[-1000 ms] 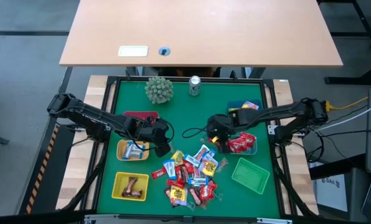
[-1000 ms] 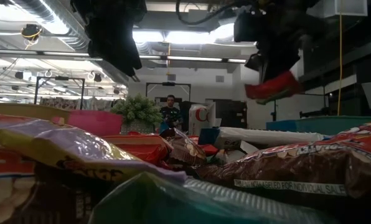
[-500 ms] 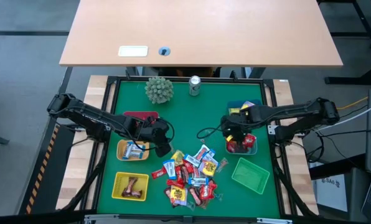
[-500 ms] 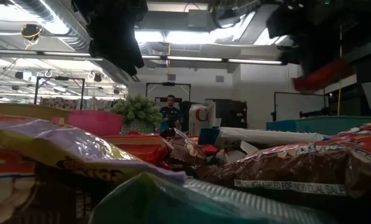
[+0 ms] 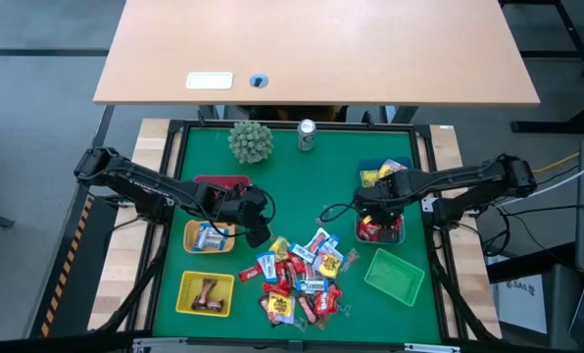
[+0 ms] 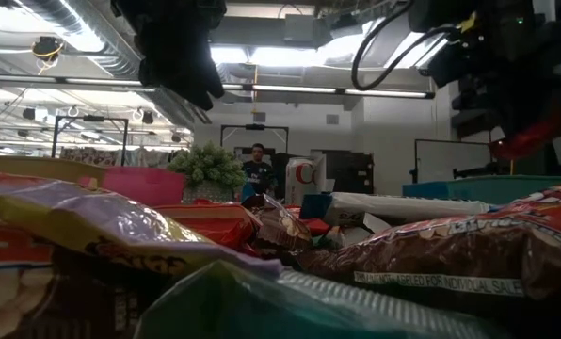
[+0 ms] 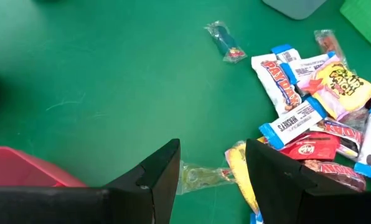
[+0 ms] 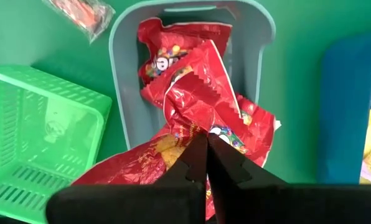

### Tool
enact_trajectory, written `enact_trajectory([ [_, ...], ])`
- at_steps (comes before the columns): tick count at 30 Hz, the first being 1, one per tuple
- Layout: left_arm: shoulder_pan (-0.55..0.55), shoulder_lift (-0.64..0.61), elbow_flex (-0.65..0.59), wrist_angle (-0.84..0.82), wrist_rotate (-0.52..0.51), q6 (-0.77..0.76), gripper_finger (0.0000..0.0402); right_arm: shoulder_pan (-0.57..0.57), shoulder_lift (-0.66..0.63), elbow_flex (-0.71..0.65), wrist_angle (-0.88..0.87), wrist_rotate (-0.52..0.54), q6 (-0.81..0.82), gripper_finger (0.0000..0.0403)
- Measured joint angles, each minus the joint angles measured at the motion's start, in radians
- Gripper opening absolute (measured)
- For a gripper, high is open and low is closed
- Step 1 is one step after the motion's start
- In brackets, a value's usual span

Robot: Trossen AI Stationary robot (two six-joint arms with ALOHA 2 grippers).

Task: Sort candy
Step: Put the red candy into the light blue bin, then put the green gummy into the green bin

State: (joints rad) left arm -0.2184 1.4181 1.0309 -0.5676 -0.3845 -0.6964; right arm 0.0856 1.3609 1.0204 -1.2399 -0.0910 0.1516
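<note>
The candy pile lies on the green mat near the front middle. My right gripper is shut on a red candy packet and hangs over the grey-blue basket, which holds other red packets. In the low view the red packet shows under the gripper, high at the right. My left gripper is open, slanting down above the pile's left edge, over a yellow sweet, touching nothing. My right gripper pinches the red packet's crinkled wrapper between its two fingertips, coming from above and pointing down. The packet hangs below the fingers, clear of the mat, over the grey-blue basket. Which edge of the wrapper the fingers hold is hidden by the fingers themselves.
A green basket sits at the front right and a blue basket with yellow sweets behind the grey-blue one. On the left are two yellow baskets and a red basket. A spiky green ball and a can stand at the back.
My right gripper has carried the red packet toward the table's right edge, from beside the pile to above the grey-blue basket, and has tipped to point straight down. It has stayed shut on the packet.
</note>
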Motion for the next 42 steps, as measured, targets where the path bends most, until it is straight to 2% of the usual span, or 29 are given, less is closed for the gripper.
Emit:
enact_trajectory([
  [7,0.000,0.000,0.000,0.006,0.000,0.025,0.0169,0.000,0.000,0.000,-0.001,0.000,-0.001,0.0019],
  [16,0.000,0.000,0.000,0.005,0.000,0.028,0.0169,-0.001,0.000,0.000,0.003,0.028,-0.001,0.0140],
  [21,0.000,0.000,0.000,0.006,0.000,0.028,0.0169,-0.001,0.000,0.000,0.014,0.047,-0.001,0.0180],
  [28,0.000,0.003,0.000,0.028,0.001,0.035,0.0169,-0.001,0.000,0.000,0.046,0.047,-0.001,0.0190],
  [35,-0.001,0.003,0.000,0.094,0.013,0.151,0.0169,-0.001,0.000,0.000,0.107,0.048,-0.001,0.0189],
  [42,-0.007,0.072,0.000,0.110,0.123,0.315,0.0169,-0.001,0.000,0.000,0.145,0.049,-0.001,0.0189],
])
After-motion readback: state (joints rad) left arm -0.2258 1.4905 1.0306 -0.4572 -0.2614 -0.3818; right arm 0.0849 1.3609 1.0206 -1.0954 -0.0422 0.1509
